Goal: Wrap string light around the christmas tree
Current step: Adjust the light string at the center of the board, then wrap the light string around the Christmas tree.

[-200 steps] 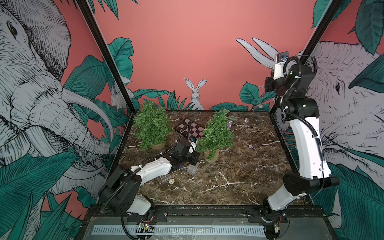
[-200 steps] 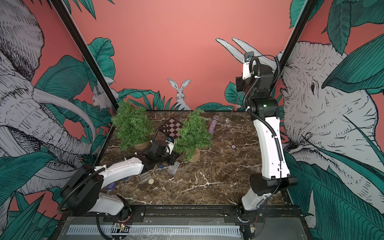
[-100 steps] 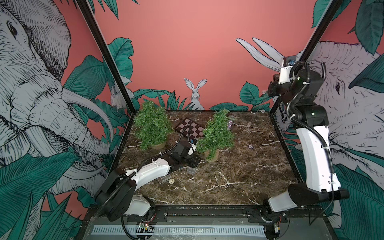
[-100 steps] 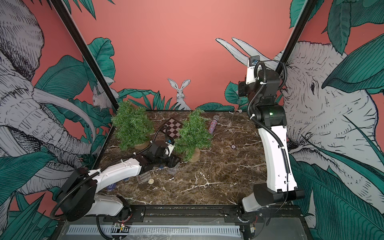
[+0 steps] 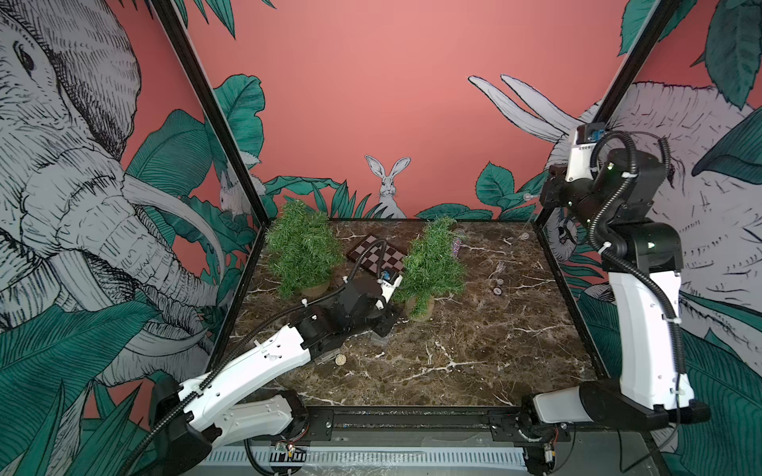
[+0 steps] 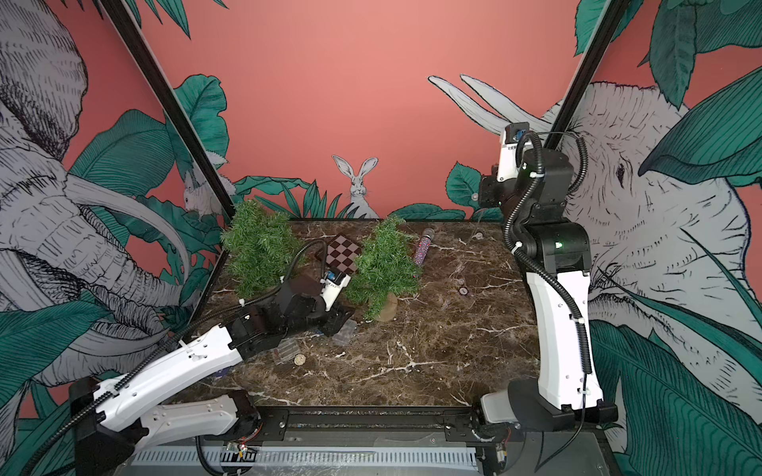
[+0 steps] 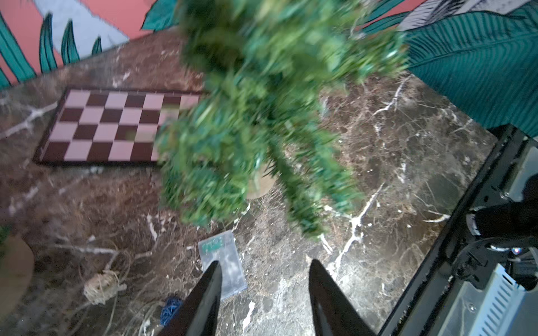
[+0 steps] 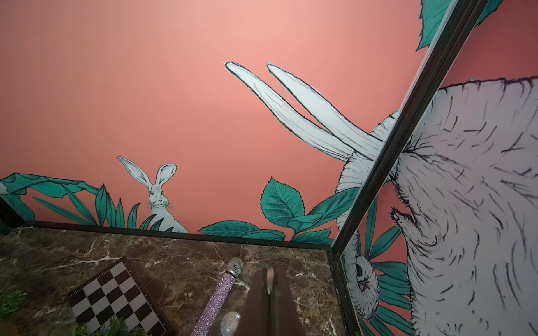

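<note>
Two green Christmas trees stand on the marble table, one at the back left (image 5: pixel 303 251) and one mid-table (image 5: pixel 433 263) (image 7: pixel 262 116). The string light is a thin wire with clear bulbs (image 5: pixel 524 236) (image 8: pixel 230 321). It hangs from my right gripper (image 5: pixel 544 198) (image 8: pixel 270 272), which is raised high at the back right corner and shut on a pale bit of it. A clear plastic box (image 7: pixel 222 264) (image 5: pixel 379 340) with a green board inside lies beside the mid-table tree. My left gripper (image 7: pixel 263 269) (image 5: pixel 385 325) is well above it, open, with nothing between the fingers.
A checkerboard (image 5: pixel 377 259) (image 8: pixel 116 293) lies between the trees. A purple glitter microphone (image 6: pixel 423 249) (image 8: pixel 218 296) lies behind the mid-table tree. A twine ball (image 7: pixel 100 285) (image 5: pixel 340 359) and a blue scrap (image 7: pixel 170 309) sit near my left arm. Black frame posts stand at the table's back corners.
My left gripper has opened above the clear box. My right arm has swung further toward the right wall, still raised and shut.
</note>
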Controlling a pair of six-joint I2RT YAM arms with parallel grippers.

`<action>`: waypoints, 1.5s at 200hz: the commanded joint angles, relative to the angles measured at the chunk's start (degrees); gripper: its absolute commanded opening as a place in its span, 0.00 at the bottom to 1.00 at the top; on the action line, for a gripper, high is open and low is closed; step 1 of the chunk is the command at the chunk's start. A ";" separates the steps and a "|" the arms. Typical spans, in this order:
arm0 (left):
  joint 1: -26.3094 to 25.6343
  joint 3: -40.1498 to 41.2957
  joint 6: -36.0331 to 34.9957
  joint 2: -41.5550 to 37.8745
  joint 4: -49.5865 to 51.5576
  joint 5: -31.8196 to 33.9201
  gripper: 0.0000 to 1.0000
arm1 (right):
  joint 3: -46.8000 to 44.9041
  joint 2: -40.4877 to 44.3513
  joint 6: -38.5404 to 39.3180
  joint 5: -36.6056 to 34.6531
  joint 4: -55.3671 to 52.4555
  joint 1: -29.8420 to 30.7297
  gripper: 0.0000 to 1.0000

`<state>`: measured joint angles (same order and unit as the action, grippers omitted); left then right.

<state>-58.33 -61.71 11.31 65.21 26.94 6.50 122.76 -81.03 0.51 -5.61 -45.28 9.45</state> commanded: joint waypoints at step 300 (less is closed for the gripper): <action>-5.45 -52.14 -15.70 43.97 -10.78 -14.90 0.45 | -5.36 11.94 -7.94 14.45 -6.93 0.40 0.00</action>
<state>-63.59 -118.76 -4.14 115.92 20.51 -6.87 116.53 -69.65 -8.34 8.64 -53.89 9.50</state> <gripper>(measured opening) 0.445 0.050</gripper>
